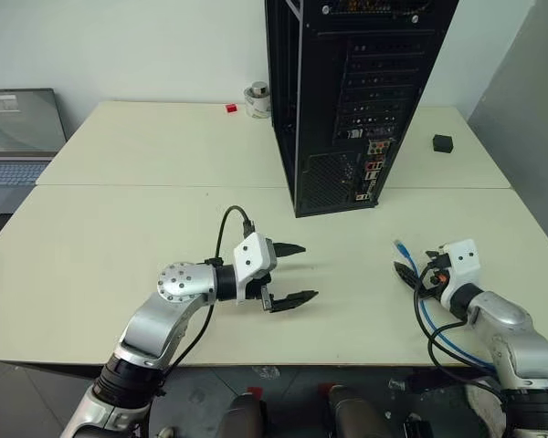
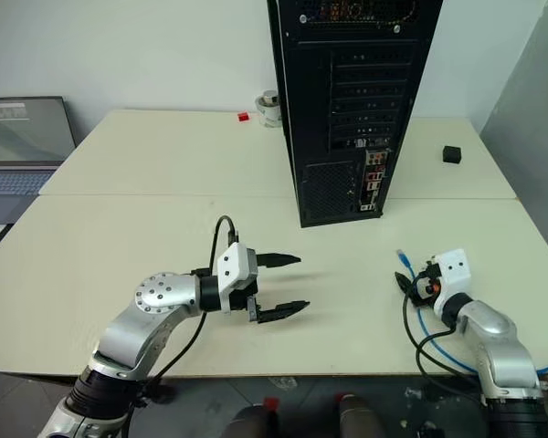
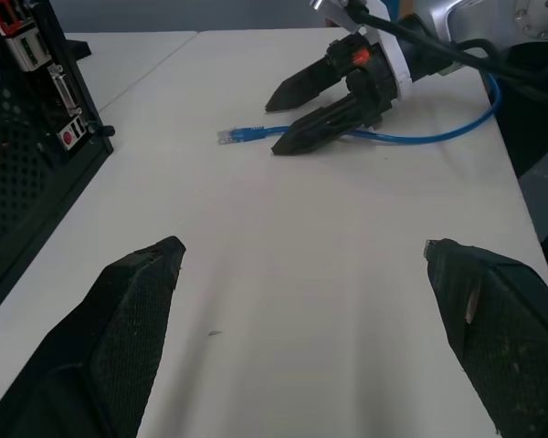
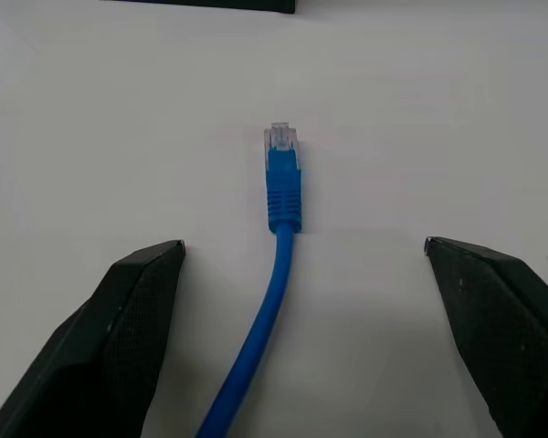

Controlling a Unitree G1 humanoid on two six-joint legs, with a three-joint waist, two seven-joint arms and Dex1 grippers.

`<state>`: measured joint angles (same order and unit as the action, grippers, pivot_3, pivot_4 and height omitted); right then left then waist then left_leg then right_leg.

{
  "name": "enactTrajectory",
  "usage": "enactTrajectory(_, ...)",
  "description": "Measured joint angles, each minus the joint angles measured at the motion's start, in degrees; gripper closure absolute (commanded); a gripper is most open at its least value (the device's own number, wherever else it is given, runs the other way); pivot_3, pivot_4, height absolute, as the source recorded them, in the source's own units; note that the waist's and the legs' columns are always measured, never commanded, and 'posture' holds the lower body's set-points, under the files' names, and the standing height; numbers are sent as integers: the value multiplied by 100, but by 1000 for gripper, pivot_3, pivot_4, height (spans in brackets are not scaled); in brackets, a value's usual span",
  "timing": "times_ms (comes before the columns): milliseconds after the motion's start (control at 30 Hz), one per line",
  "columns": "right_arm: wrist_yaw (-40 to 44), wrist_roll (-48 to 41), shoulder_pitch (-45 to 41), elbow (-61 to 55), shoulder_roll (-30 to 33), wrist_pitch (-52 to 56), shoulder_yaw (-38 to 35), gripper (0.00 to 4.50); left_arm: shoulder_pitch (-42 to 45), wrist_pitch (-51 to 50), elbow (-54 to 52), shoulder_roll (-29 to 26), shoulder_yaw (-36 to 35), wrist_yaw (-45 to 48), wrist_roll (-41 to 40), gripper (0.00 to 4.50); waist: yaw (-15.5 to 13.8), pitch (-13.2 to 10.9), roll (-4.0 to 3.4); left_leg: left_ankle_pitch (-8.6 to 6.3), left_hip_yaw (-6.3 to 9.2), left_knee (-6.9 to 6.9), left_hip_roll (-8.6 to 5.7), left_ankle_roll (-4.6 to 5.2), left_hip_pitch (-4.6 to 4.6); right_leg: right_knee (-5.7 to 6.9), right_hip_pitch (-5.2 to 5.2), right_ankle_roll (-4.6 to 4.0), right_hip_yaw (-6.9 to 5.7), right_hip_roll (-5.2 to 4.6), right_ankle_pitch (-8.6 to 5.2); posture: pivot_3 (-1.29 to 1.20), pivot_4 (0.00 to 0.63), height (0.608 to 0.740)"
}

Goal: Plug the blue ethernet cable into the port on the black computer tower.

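Arms: silver-grey metal links with round, screw-studded joint caps.
Wrists: white blocky housings, a black cable looping out (orange ring on the right one).
left gripper (image 1: 293,272): two black tapered fingers.
right gripper (image 3: 287,119): likewise.

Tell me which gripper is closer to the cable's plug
Right. The right gripper is open with the blue cable running between its fingers, plug just ahead. The left gripper, open, is off to the plug's left over bare table.

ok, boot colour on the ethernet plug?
Bright blue boot, clear plug tip; it matches the blue ethernet cable. Right wrist view shows it best.
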<state>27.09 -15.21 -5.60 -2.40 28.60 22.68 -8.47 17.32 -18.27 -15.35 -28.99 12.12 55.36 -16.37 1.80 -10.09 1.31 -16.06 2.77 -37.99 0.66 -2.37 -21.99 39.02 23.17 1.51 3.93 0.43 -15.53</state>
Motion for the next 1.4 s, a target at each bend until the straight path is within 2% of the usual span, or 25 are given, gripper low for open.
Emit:
enactTrajectory(167,40,165,-8,32,20,-215,137,1663,0,-17,3,14,63,-47,4,0,0,0,0,0,2,-1,0,0,1,1,-1,0,0,1,0,0,150,740)
enactTrajectory(200,43,258,-10,34,22,-298,195,2115,0,-20,16,14,67,-78,6,0,0,1,0,0,3,-1,0,0,1,1,-1,0,0,0,0,0,150,740)
enactTrajectory(233,40,279,-12,54,29,-335,196,2040,0,-21,22,15,67,-85,7,0,0,1,0,0,3,-1,0,0,2,1,-1,0,0,0,0,0,150,740)
enactTrajectory(267,44,281,-21,71,30,-350,205,2162,6,-21,40,24,74,-97,15,0,0,1,0,0,3,-1,0,0,2,1,-1,0,0,1,0,0,150,740)
enactTrajectory(567,101,253,-185,263,53,-320,203,4335,38,5,270,74,103,-164,124,0,-1,1,0,0,4,-2,-1,0,2,1,-3,0,0,0,0,0,150,740)
enactTrajectory(600,165,252,-190,263,94,-312,203,4444,45,5,288,85,103,-168,126,0,-1,1,0,0,4,-2,-2,0,2,1,-3,0,0,0,0,0,150,740)
enactTrajectory(800,734,239,-168,20,478,-203,375,4469,135,17,453,103,113,-98,140,0,2,0,-1,0,4,-2,-1,0,2,2,-1,0,0,0,0,0,150,740)
enactTrajectory(1133,2344,249,-490,-1870,1394,-4,1687,4482,413,8,600,-100,405,629,119,0,1,-1,0,0,10,-5,-1,0,0,0,-1,0,-7,7,0,0,150,740)
enactTrajectory(1400,2731,273,-906,-2141,1425,76,2130,4482,581,241,898,-112,571,856,267,0,0,-1,2,0,13,-6,-1,0,-2,-1,-1,0,-10,6,0,0,150,740)
